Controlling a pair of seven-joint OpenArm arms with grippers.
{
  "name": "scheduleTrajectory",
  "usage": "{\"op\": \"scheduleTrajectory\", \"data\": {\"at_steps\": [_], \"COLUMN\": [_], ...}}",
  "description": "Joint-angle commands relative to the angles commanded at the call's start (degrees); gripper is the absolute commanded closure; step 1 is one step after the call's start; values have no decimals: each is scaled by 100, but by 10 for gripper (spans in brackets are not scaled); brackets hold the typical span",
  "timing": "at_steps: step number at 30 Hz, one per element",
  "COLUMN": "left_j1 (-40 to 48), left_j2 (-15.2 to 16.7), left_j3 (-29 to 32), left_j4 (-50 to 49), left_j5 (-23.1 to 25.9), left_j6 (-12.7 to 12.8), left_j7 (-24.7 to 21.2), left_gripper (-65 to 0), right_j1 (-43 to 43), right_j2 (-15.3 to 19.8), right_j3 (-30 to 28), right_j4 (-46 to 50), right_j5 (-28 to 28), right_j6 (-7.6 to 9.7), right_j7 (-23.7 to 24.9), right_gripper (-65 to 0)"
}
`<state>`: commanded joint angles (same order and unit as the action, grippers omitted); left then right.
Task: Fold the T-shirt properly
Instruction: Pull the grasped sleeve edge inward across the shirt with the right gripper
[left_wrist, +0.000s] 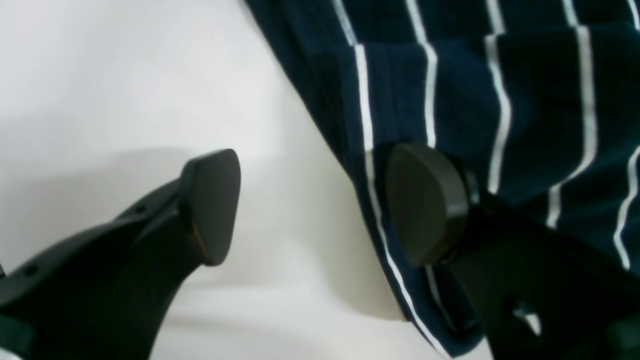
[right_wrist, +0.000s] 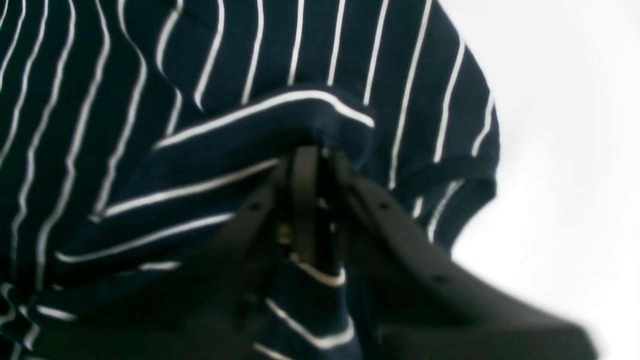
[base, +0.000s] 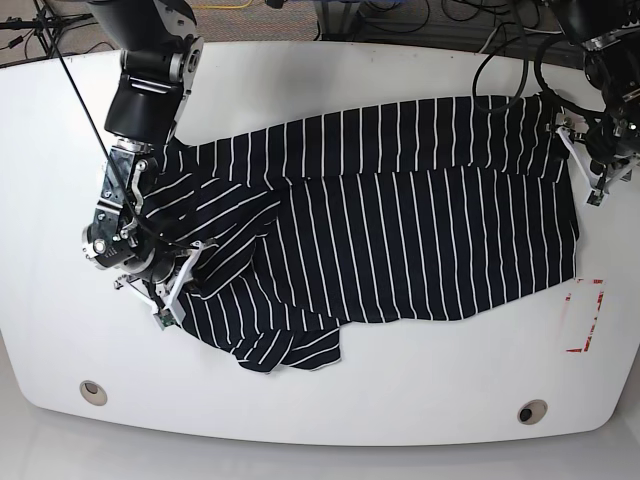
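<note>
The T-shirt (base: 400, 230), dark navy with thin white stripes, lies spread across the white table (base: 420, 400), bunched at its left end. On the left side of the base view, my right gripper (base: 185, 262) is at that bunched end. The right wrist view shows my right gripper (right_wrist: 312, 165) shut on a raised fold of the T-shirt (right_wrist: 250, 50). My left gripper (base: 578, 150) is at the shirt's far right edge. In the left wrist view it (left_wrist: 315, 205) stands open: one finger (left_wrist: 425, 200) is over the edge of the T-shirt (left_wrist: 525, 100), the other (left_wrist: 210, 205) over bare table.
A red marking (base: 583, 317) is on the table near the right edge. Two round holes (base: 92, 391) (base: 532, 411) sit near the front edge. Cables run behind the table's back edge (base: 420, 15).
</note>
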<state>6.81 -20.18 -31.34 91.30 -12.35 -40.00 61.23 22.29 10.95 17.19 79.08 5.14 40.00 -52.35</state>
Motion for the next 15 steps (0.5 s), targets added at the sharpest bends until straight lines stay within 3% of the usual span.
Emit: {"op": "scheduleTrajectory", "data": {"at_steps": [2,6,11,15], "left_j1": [9,0,9,9], "left_j2": [0,0,44,378], "left_j3": [0,0,-9,-9], "left_j4": [0,70,686,1266], "left_j5": [0,-35,-35,-35], "left_j6": [0,0,0,0], "left_j7": [0,0,18,246], "left_gripper": [-444,-444,-446,-446], "right_j1": [-18,-149,-695,-1196], "right_j2": [9,105,167,132], "right_j3": [0,26,176,756], "right_j4": [18,299,1169,1855], "right_j5": [9,44,26,18], "right_j6": [0,0,0,0], "right_j7": [0,-26,-97,-475], "right_gripper": [-301,-449,-445,-438]}}
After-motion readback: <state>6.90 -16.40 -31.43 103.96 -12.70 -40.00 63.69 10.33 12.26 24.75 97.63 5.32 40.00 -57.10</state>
